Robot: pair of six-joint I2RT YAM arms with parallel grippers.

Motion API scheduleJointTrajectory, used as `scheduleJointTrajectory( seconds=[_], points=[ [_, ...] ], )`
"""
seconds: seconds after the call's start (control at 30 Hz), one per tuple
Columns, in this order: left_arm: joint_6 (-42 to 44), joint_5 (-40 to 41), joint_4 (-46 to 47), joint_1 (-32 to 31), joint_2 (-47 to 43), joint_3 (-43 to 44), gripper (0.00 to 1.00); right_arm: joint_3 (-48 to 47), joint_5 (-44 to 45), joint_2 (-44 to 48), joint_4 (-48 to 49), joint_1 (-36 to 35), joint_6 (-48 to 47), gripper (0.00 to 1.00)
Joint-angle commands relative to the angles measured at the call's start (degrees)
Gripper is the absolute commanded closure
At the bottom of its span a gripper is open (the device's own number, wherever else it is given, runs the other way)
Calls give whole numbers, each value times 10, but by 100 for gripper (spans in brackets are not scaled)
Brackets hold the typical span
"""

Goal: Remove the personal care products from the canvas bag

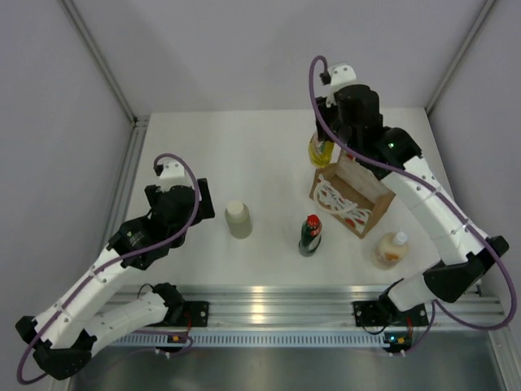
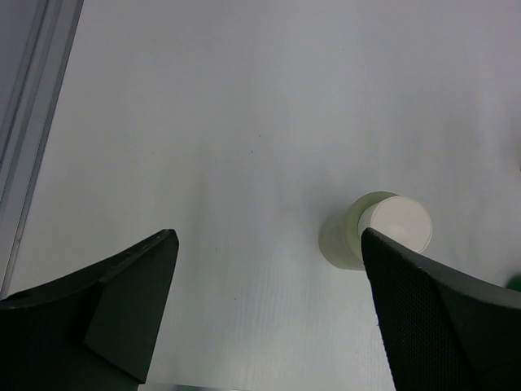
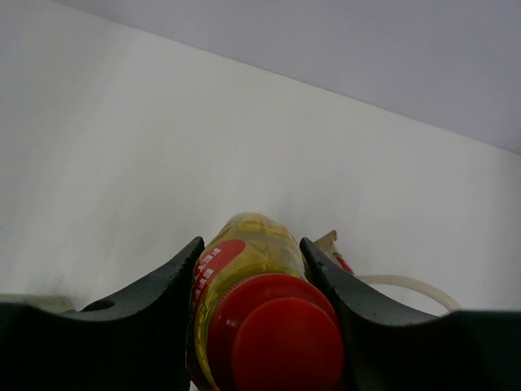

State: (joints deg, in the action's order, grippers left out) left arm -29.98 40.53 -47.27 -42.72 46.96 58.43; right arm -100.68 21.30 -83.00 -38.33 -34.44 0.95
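Observation:
My right gripper [image 1: 327, 145] is shut on the yellow bottle with a red cap [image 1: 320, 150], holding it just behind the canvas bag [image 1: 350, 195]. In the right wrist view the yellow bottle [image 3: 252, 269] fills the gap between the fingers [image 3: 163, 301]. The dark green bottle with a red cap [image 1: 310, 235] stands in front of the bag. The cream bottle with a white cap [image 1: 391, 248] stands to the bag's front right. The pale cylinder [image 1: 238, 219] stands at centre left, right of my open, empty left gripper [image 1: 201, 202]; it also shows in the left wrist view [image 2: 378, 228].
The aluminium rail [image 1: 269, 305] runs along the near table edge with both arm bases on it. Grey walls and frame posts [image 1: 98, 57] enclose the table [image 1: 244, 147] at the back and sides.

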Motion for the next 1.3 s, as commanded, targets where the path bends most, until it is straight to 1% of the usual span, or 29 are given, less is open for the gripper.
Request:
scheduleJointTrajectory(
  seconds=[0.0, 0.1, 0.2, 0.23, 0.27, 0.3, 0.37, 0.63, 0.7, 0.8, 0.97, 1.03, 1.07, 1.13, 1.17, 1.23, 1.27],
  points=[
    [-9, 22, 5, 4, -13, -3, 2, -50, -32, -14, 36, -49, -29, 100],
    [-11, 29, 5, 6, -20, -5, 2, -22, -65, -18, 73, -76, -24, 100],
    [-14, 34, 4, 6, -32, -6, 2, 31, -93, -11, 133, -96, -20, 100],
    [-14, 36, 4, 6, -34, -8, 2, 65, -103, -8, 172, -100, -29, 100],
    [-16, 37, 4, 6, -36, -8, 2, 84, -127, -4, 194, -105, -36, 100],
    [-16, 37, 4, 6, -40, -9, 2, 125, -143, -2, 219, -115, -43, 100],
    [-17, 39, 5, 6, -42, -10, 2, 157, -168, -1, 275, -125, -64, 100],
    [-16, 37, 5, 6, -42, -10, 2, 271, -166, -37, 386, -143, -83, 100],
    [-17, 37, 6, 6, -42, -10, 2, 310, -173, -40, 442, -144, -87, 100],
    [-17, 37, 5, 6, -41, -10, 2, 350, -172, -47, 499, -144, -89, 100],
    [-16, 37, 5, 6, -43, -10, 2, 378, -171, -71, 538, -149, -103, 100],
    [-16, 38, 6, 6, -44, -10, 2, 377, -161, -78, 535, -154, -107, 95],
    [-17, 39, 5, 6, -44, -10, 2, 377, -152, -83, 534, -156, -110, 88],
    [-18, 40, 5, 6, -46, -10, 2, 379, -137, -87, 535, -163, -115, 78],
    [-17, 40, 5, 6, -47, -11, 2, 380, -127, -88, 534, -165, -116, 72],
    [-17, 40, 5, 6, -48, -11, 2, 385, -129, -88, 535, -168, -116, 64],
    [-18, 40, 5, 6, -48, -11, 2, 386, -129, -86, 533, -168, -115, 54]
  ],
)
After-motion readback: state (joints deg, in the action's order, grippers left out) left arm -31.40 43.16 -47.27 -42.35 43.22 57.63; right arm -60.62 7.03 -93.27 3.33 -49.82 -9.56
